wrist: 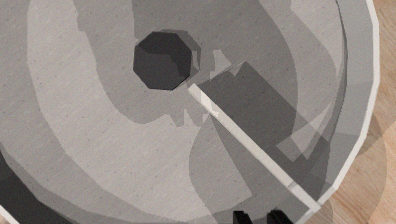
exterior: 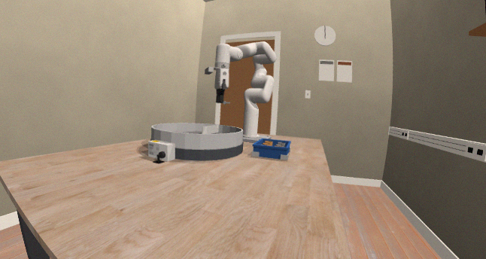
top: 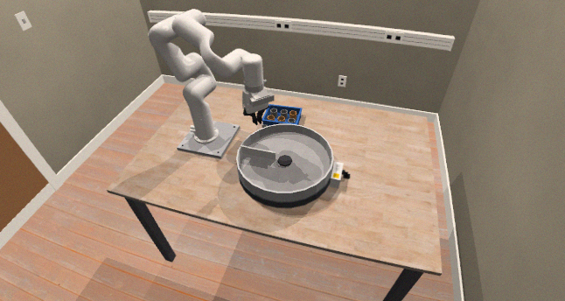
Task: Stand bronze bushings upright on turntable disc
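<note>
The blue crate (top: 299,114) (exterior: 271,150) stands behind the turntable and holds several upright bushings, some bronze (top: 271,118), some steel (top: 283,111). The grey turntable (top: 284,196) (exterior: 195,140) has a raised rim, a flat disc (top: 306,163) (wrist: 100,150) and a dark hub (top: 284,159) (wrist: 162,60). No bushing stands on the disc. My gripper (top: 253,116) (exterior: 219,98) (wrist: 260,219) hangs high over the turntable's back left edge, to the left of the crate. Its fingers are close together with nothing between them.
A straight white bar (top: 259,150) (wrist: 240,134) runs from near the hub to the turntable's rim, above the disc. A small white control box (top: 337,173) (exterior: 161,150) sits against the turntable's right side. The arm's base plate (top: 210,144) is at the table's left.
</note>
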Motion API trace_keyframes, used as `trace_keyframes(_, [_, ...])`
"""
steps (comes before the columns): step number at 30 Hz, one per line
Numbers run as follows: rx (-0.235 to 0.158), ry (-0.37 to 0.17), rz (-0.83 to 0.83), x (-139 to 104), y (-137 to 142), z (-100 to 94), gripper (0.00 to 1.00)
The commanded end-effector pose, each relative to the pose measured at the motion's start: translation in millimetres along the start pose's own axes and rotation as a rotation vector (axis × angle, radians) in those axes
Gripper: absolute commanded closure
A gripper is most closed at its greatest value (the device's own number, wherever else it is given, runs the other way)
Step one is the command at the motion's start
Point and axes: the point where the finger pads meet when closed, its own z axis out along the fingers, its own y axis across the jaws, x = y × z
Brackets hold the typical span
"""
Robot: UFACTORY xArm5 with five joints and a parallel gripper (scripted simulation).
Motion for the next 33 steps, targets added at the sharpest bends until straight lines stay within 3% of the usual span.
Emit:
trace_keyframes(1, [0.002,0.003,0.0,0.6,-0.4,-1.1,0.87])
trace_keyframes(33, [0.002,0.003,0.0,0.6,-0.4,-1.1,0.83])
